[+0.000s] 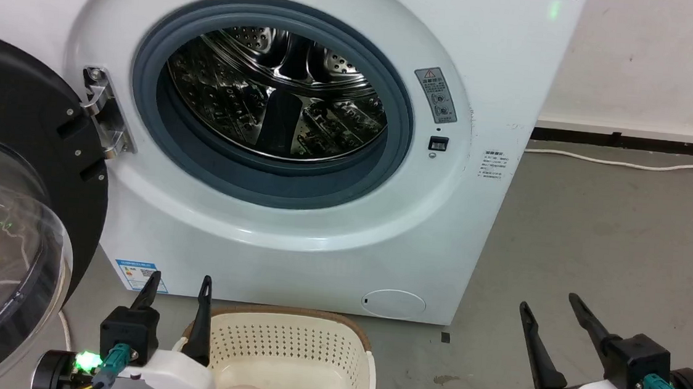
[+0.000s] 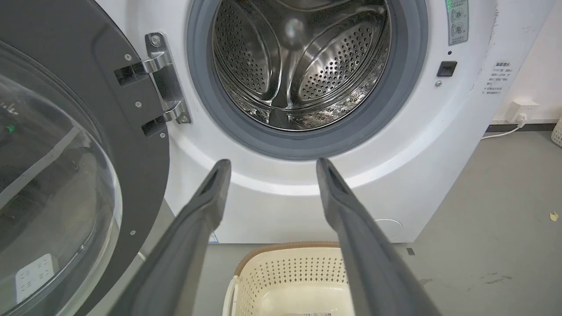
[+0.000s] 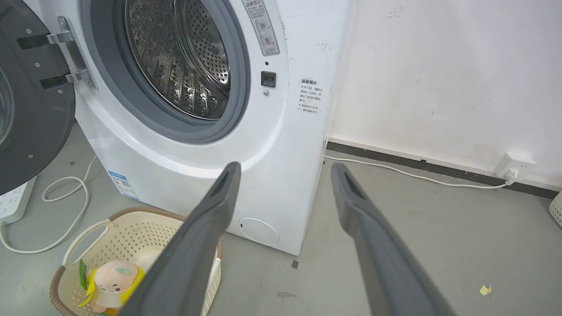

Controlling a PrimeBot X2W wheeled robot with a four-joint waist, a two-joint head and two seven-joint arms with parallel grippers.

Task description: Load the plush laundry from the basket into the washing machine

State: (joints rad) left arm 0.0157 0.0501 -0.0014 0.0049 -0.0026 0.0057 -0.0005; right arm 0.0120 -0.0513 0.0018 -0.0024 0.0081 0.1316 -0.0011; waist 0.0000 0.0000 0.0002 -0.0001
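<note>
**Q:** Which step are you on?

**Me:** The very first, I judge. The plush doll (image 3: pixel 112 285) lies on the bottom of the laundry basket (image 1: pixel 291 345), at the end nearest me, with its face showing. My left gripper (image 1: pixel 181 277) hovers over the basket's left rim, fingers apart and holding nothing. My right gripper (image 1: pixel 548 300) hangs over bare floor well off to the right, also spread and empty.

**Q:** And the next move?

**Me:** I'd tip the left gripper down into the basket and close on the doll. It is small beside the basket and looks soft, so I'd aim for the head or the yellow garment and expect it to squash. Then I'd lift it over the brown rim and carry it up and forward into the steel drum (image 1: pixel 280 90) of the washing machine (image 1: pixel 319 229), which stands just behind the basket.

**Q:** Anything in the way?

**Me:** The port is open and the drum looks empty. The bubble door (image 1: pixel 10 224) stands swung out on my left, near that arm — I mustn't clip it or its hinge (image 1: pixel 102 113). A power strip (image 3: pixel 11 206) and its white cable (image 3: pixel 87 202) lie on the floor below the door, off my path.
</note>
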